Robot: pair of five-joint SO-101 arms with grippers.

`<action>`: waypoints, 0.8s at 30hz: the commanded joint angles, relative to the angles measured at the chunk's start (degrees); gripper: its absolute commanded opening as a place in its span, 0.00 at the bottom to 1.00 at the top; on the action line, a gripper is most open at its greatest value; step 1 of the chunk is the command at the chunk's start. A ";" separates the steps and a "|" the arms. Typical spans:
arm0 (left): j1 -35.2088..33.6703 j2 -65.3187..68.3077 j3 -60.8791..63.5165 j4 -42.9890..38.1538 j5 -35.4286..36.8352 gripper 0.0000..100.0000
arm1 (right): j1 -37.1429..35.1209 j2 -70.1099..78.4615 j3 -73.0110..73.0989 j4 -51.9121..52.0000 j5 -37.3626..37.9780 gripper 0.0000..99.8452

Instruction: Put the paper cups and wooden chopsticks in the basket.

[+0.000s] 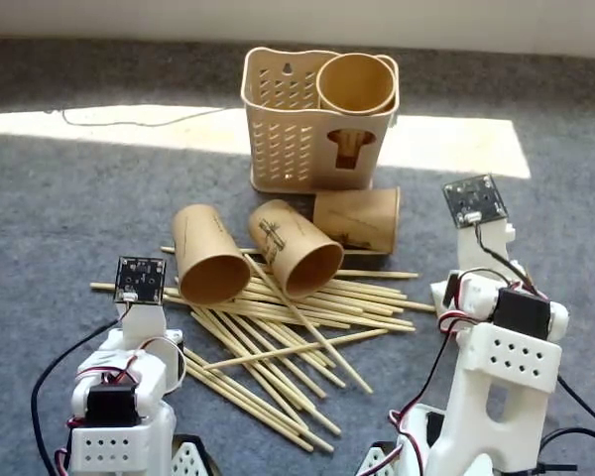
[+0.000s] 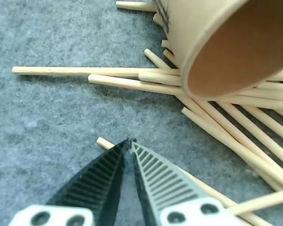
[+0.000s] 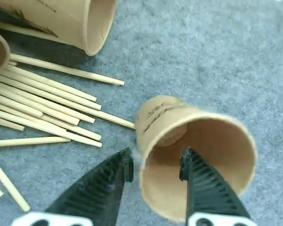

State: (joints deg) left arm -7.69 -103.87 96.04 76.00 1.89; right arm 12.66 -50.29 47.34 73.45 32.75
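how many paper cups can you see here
5: one upright cup in the basket; left cup, middle cup and right cup lying by the wooden chopsticks; fifth cup at the right end effector. Others may hide behind the arms.

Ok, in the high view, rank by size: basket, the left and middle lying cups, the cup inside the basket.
Largest: basket.
Next: left cup and middle cup, alike.
The cup in the basket: mostly hidden, unsure.

The left gripper (image 2: 131, 142), its tips pressed together, hangs over the end of a chopstick (image 2: 104, 142) on grey carpet (image 2: 47, 117), perhaps touching it, near a tipped paper cup (image 2: 217, 42) lying across fanned-out chopsticks (image 2: 132, 77).
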 commanded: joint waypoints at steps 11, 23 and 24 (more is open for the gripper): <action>1.01 -0.66 1.01 0.09 0.26 0.01 | -0.31 -1.01 8.66 -6.11 -0.53 0.00; 1.01 -0.66 1.01 0.09 0.26 0.01 | 0.31 -1.10 -12.62 5.58 -0.44 0.01; 1.01 -0.66 1.01 0.09 0.26 0.01 | 0.31 -0.92 -14.64 5.93 -0.44 0.01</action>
State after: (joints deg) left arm -7.69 -103.87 96.04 76.00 1.89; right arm 12.66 -50.29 39.69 77.76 32.75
